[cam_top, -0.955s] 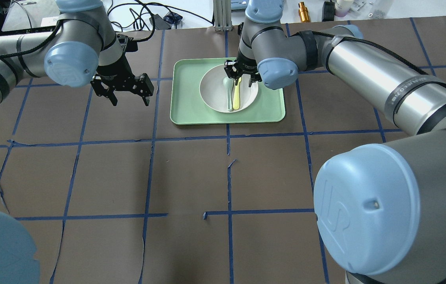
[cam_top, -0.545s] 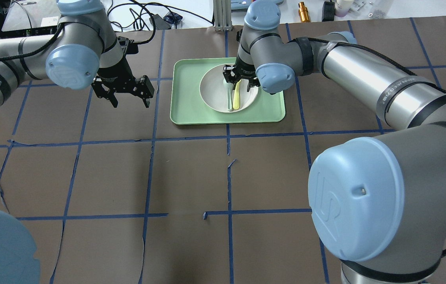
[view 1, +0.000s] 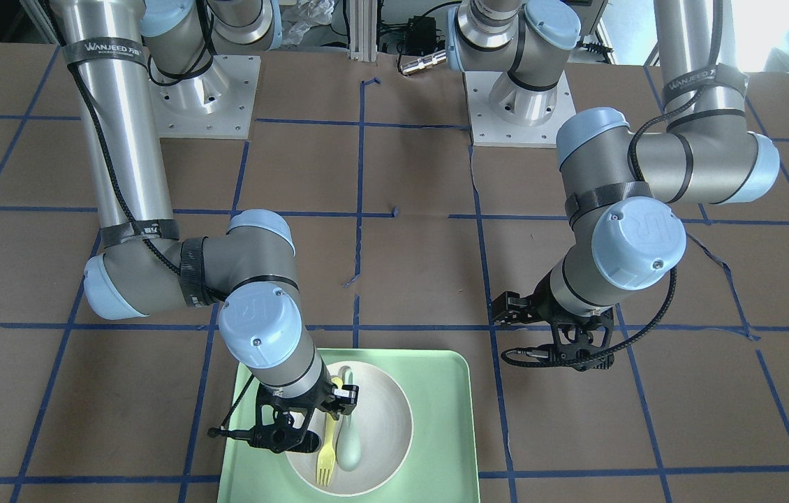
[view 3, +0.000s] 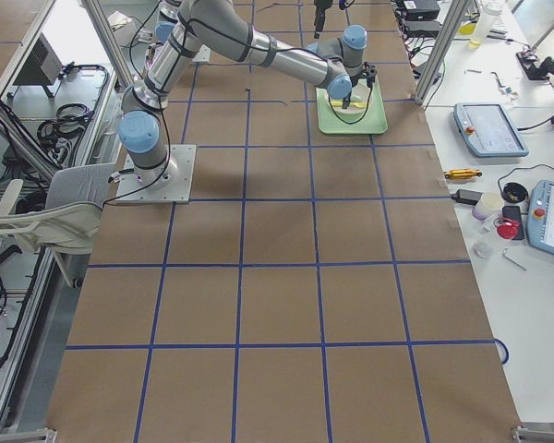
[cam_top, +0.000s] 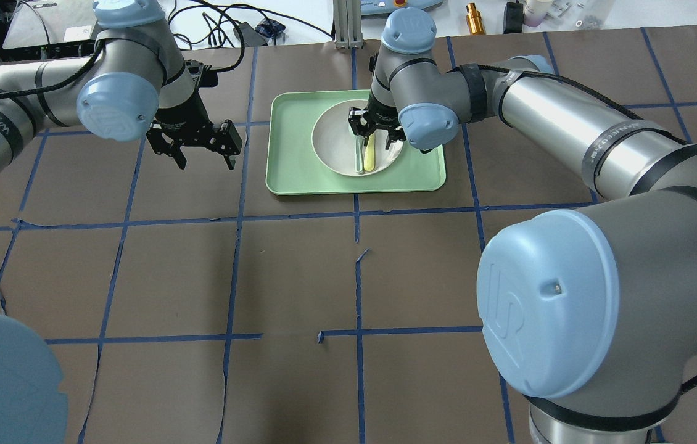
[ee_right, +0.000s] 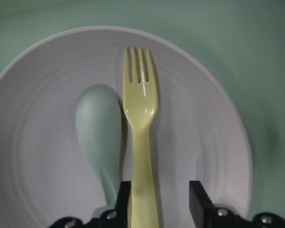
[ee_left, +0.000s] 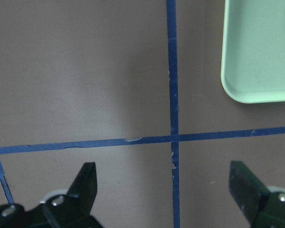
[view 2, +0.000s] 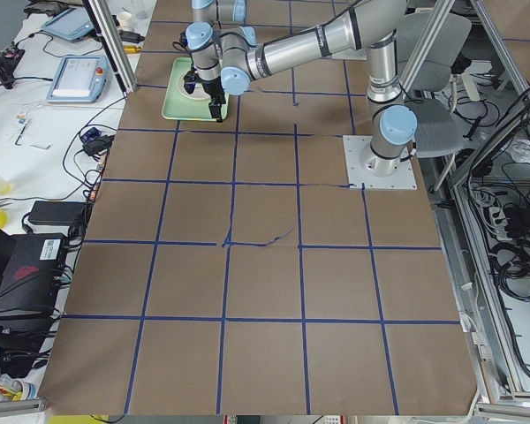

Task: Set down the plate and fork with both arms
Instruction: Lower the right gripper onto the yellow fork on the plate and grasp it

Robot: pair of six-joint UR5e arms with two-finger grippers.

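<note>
The right gripper (ee_right: 159,204) is down in the white plate (ee_right: 199,142) on the green tray (cam_top: 290,160), at the far middle of the table (cam_top: 324,277). Its fingers are a little apart, one on each side of the yellow fork (ee_right: 140,109), which lies flat beside the spoon (ee_right: 99,128). I think this is the grab-the-fork step, so next it must pinch only the fork, not the spoon, and lift. The left gripper (cam_top: 205,159) hangs over the table just left of the tray, wide apart and holding nothing.
</note>
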